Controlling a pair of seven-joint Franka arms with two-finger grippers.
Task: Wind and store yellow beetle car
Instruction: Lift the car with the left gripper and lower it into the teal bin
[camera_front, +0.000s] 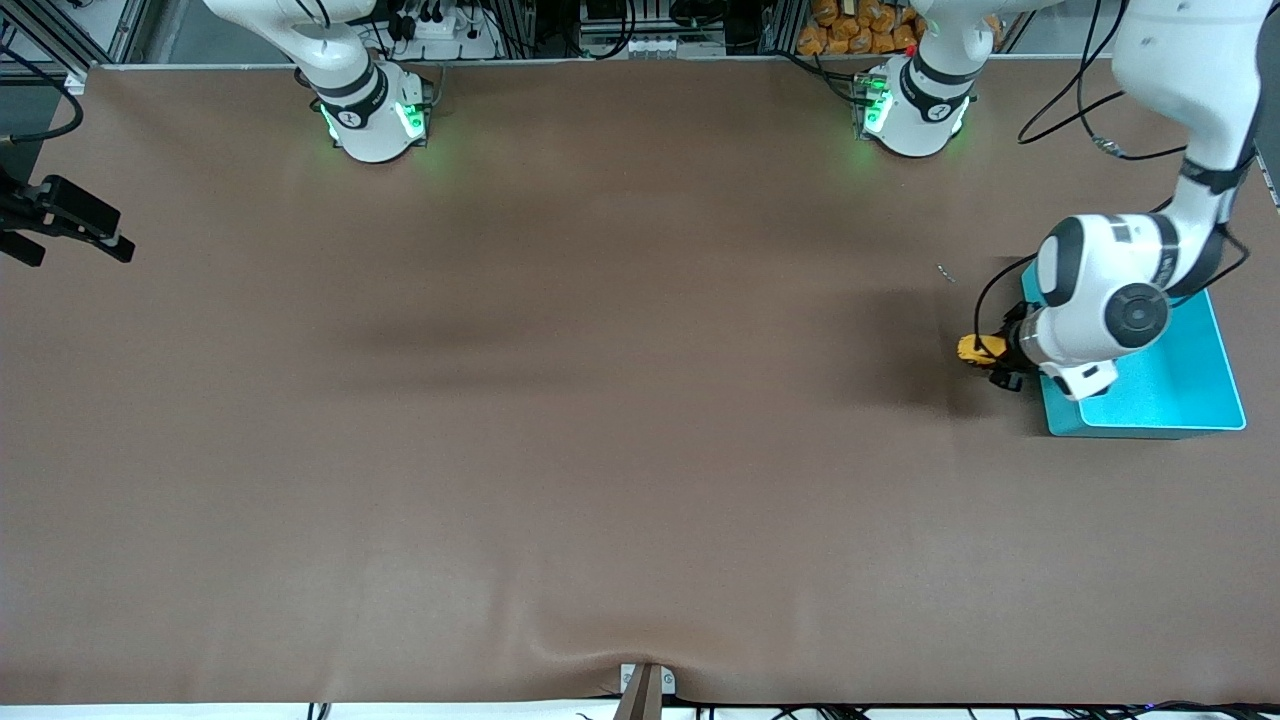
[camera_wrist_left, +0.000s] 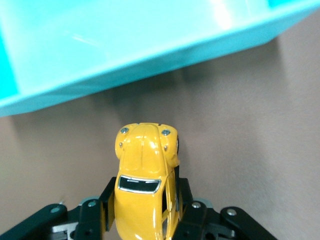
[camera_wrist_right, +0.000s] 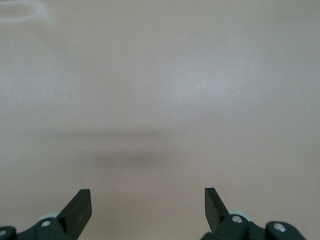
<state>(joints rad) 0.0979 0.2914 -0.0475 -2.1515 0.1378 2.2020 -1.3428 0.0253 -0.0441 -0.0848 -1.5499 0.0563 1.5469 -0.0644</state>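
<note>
Left tool grips car beside bin

Left tool (camera_wrist_left: 142, 212) clamped on yellow beetle car (camera_wrist_left: 145, 170), right of frame, just beside turquoise bin (camera_front: 1190, 400). Right tool (camera_wrist_right: 147, 207) waits, fingers wide apart, empty, over bare worktop (camera_front: 600, 450).

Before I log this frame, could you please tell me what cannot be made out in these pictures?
- Front view: most of the yellow beetle car and the left hand are hidden under the left arm's wrist.
- Left wrist view: the car's rear is cut off by the picture's edge; whether its wheels touch the table cannot be told.
- Front view: part of the turquoise bin is covered by the arm.
- Front view: part of the right hand is out of frame.
</note>
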